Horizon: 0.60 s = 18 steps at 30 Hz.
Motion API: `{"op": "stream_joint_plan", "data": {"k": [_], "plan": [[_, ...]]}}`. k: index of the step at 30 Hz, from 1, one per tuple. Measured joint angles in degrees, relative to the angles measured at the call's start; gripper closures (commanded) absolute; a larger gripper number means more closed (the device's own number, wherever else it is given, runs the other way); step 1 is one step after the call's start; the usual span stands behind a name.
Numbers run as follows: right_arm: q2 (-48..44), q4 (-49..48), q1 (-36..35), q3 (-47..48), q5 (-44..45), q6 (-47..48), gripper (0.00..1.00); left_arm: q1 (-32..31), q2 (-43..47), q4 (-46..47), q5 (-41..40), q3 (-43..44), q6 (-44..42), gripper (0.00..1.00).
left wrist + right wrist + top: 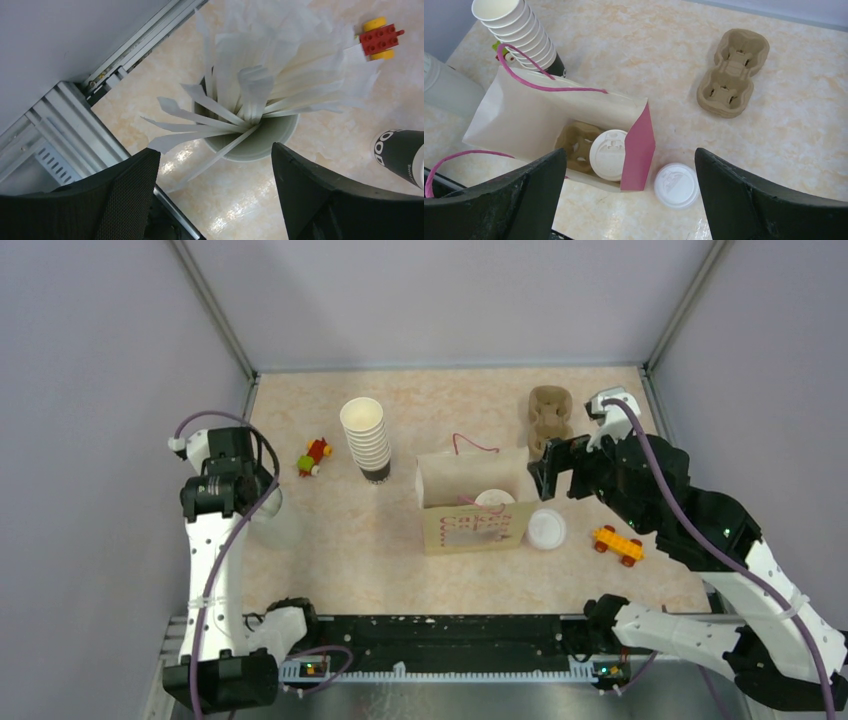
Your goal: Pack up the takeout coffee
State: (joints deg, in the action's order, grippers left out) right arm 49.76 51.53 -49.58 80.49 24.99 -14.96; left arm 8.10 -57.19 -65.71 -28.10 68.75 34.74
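Fingers of the right gripper stand spread wide with nothing between them, hanging above the right end of the paper bag; released, grasping nothing. Coffee cup, white lid up, sits inside the bag, seated in one well of a cardboard carrier on the bag's floor. Judged: the carrier is there to keep the cup upright once the bag is lifted. Bag mouth faces upward, its pink outer side showing at the right end, which leaves a straight drop from above. Second white lid rests on the table just beside the bag's right end, outside it; cannot tell from above whether a cup stands under it or the lid lies alone. If it is a second coffee, packing is only part done, and the carrier's free well is the likely place for it. Left gripper is likewise wide open and empty, fingers to either side of and above a pale tumbler full of white paper strips near the table's left edge, well apart from the bag. Judged: either parked out of the way or placed to fetch a strip. Stack of lidless cups stands left of the bag, a spare carrier lies at the back right; neither is touched by a gripper.
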Motion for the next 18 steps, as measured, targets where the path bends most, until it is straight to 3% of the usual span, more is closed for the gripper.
{"op": "stream_joint_plan", "data": {"k": [4,7,18], "plan": [[-0.3,-0.1,0.0,-0.6,0.3,0.3,0.04,0.1,-0.3,2.5,1.0,0.1,-1.8,0.31],[-0.3,-0.9,0.0,-1.1,0.5,0.4,0.04,0.1,-0.2,2.8,1.8,0.1,-2.5,0.35],[0.3,-2.7,0.0,-2.5,0.9,0.5,0.04,0.1,3.2,0.3,1.7,-1.3,-3.4,0.36]]}}
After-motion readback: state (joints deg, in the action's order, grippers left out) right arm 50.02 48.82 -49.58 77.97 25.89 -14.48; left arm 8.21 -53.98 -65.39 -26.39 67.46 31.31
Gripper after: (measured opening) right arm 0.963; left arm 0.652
